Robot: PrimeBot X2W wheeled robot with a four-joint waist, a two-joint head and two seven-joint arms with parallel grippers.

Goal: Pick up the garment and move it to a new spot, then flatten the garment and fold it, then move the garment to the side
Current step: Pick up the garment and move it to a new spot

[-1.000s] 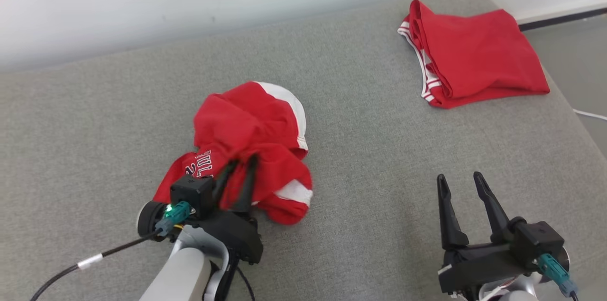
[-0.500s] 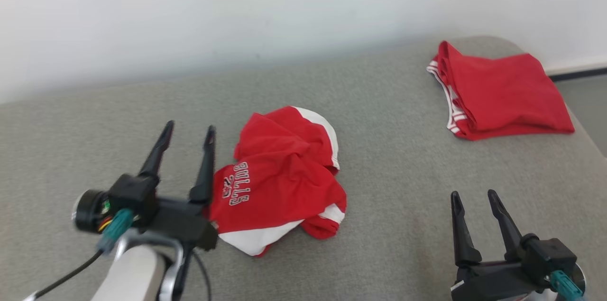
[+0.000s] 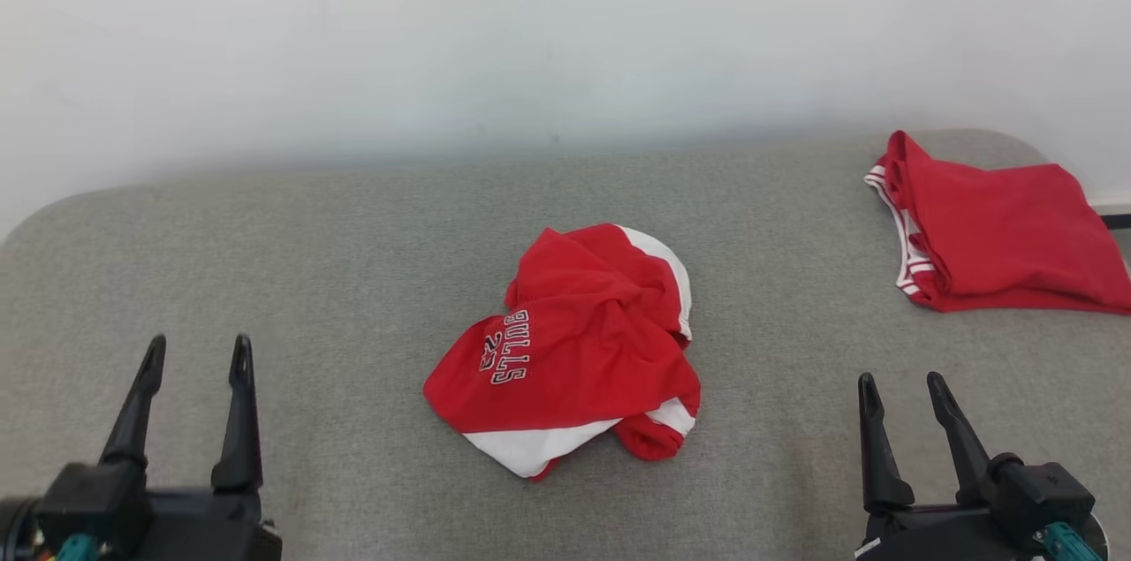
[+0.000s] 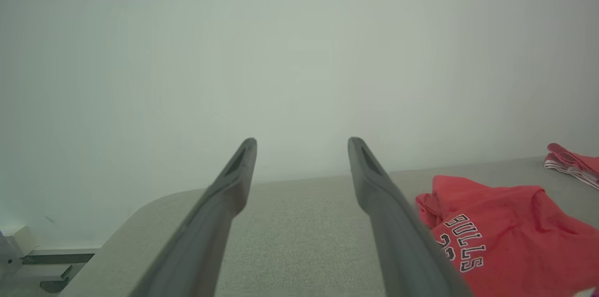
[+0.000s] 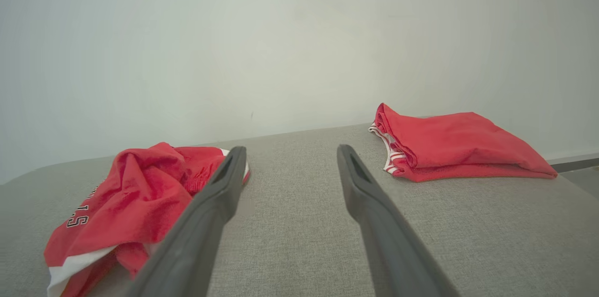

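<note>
Now that the left gripper (image 3: 199,347) has let go and drawn back to the near left, its 2 dark fingers spread and empty like those of the right gripper (image 3: 901,382), the crumpled red-and-white jersey garment (image 3: 574,358) lies free at the middle of the grey fabric cushion (image 3: 309,261). Relocation looks done, and flattening comes next. Count: 2 grippers, 1 crumpled garment, 1 folded red cloth garment (image 3: 998,234) at the far right.

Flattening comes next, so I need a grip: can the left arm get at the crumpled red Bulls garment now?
Probably yes. The left gripper is open and empty, the crumpled garment lies to its right, and bare grey surface lies between them; nothing blocks the way.
</note>
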